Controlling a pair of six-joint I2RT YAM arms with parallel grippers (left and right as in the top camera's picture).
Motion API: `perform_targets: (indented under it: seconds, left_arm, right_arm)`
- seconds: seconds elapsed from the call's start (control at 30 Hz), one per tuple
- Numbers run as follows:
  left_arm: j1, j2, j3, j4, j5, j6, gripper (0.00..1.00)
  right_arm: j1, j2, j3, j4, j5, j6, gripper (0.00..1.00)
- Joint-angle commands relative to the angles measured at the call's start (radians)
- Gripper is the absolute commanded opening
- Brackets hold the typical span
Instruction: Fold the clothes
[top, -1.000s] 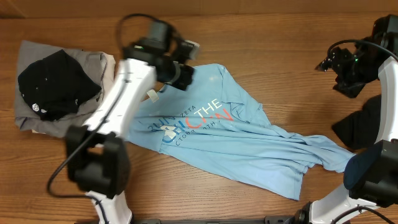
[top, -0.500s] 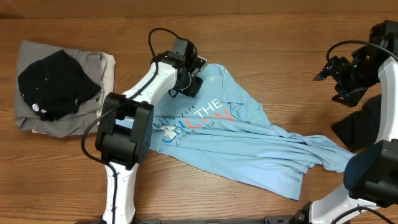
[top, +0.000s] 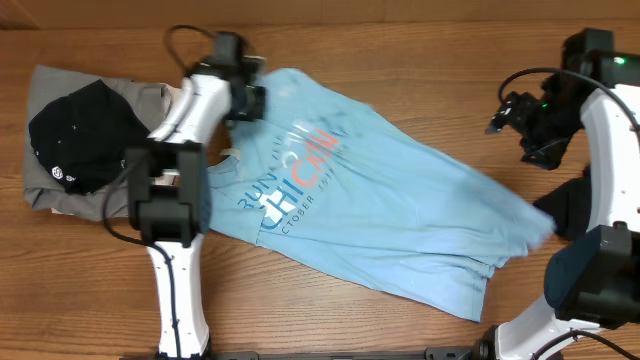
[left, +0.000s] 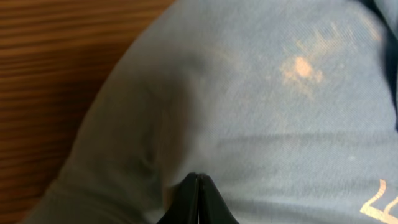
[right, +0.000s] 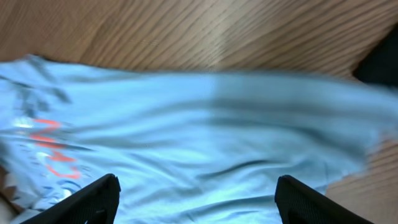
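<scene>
The white tubular left arm (top: 195, 100) and right arm (top: 598, 115) have black cylindrical joints. A thin black cable (top: 170, 45) loops beside the left wrist. A small green light (top: 547, 100) glows on the right. The left pincer (left: 198, 186) and right pincer (right: 198, 183) are matte black.

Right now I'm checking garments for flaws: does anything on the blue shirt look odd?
Yes: the light-blue T-shirt has a pale orange blotch near where the left pincer pinches it, like a stain or faded patch.

- The T-shirt (top: 400, 200) spreads across the counter's (top: 420, 50) middle.
- A garment pile (top: 90, 140) sits left of it.
- A lone garment (top: 578, 205) lies at the right edge, just beside the T-shirt's end.
</scene>
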Motion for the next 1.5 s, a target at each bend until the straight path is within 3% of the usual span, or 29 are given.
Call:
perform_targets:
  seconds: [0.0,0.27,0.37,0.47,0.63,0.73,0.83,1.07,1.17,1.2,1.23,1.27,1.3,1.47]
  left_arm:
    - [0.086,0.066,0.095,-0.075,-0.079,-0.047,0.04]
    - [0.128,0.066,0.321,-0.225,-0.120,-0.047,0.04]
    - [0.127,0.066,0.404,-0.278,-0.111,-0.042,0.04]
    - [0.118,0.066,0.494,-0.352,-0.108,-0.015,0.09]
    - [0.108,0.066,0.668,-0.502,-0.097,-0.005,0.16]
    - [0.108,0.065,0.767,-0.588,-0.025,-0.005,0.19]
    - [0.105,0.063,0.845,-0.673,0.034,-0.004,0.20]
    - [0.087,0.060,1.017,-0.817,0.106,0.013,0.20]
    - [0.079,0.058,1.085,-0.843,0.106,0.013,0.22]
    - [0.077,0.058,1.105,-0.849,0.106,0.013,0.24]
    - [0.076,0.058,1.122,-0.853,0.105,0.013,0.25]
    - [0.075,0.058,1.133,-0.856,0.105,0.013,0.26]
    - [0.074,0.058,1.144,-0.860,0.106,0.013,0.26]
    - [0.074,0.058,1.155,-0.882,0.111,0.009,0.28]
  right_arm:
    - [0.027,-0.003,-0.058,0.027,0.046,0.001,0.85]
    - [0.028,-0.002,-0.266,0.215,0.102,0.004,0.88]
    - [0.026,-0.002,-0.343,0.347,0.124,0.007,0.83]
    - [0.026,-0.002,-0.407,0.476,0.188,0.015,0.76]
    - [-0.006,0.008,-0.427,0.578,0.376,0.121,0.79]
    - [-0.055,0.018,-0.428,0.641,0.351,0.120,0.78]
    - [-0.096,0.046,-0.428,0.698,0.203,0.048,0.78]
    - [-0.104,0.175,-0.428,0.727,0.092,0.002,0.75]
    - [-0.097,0.214,-0.428,0.743,-0.019,-0.051,0.61]
    - [-0.095,0.220,-0.428,0.748,-0.024,-0.048,0.50]
    - [-0.092,0.225,-0.428,0.754,-0.023,-0.049,0.26]
    - [-0.092,0.226,-0.428,0.761,-0.023,-0.048,0.13]
    - [-0.092,0.226,-0.428,0.776,-0.023,-0.048,0.06]
    - [-0.109,0.225,-0.375,0.933,-0.015,-0.049,0.04]
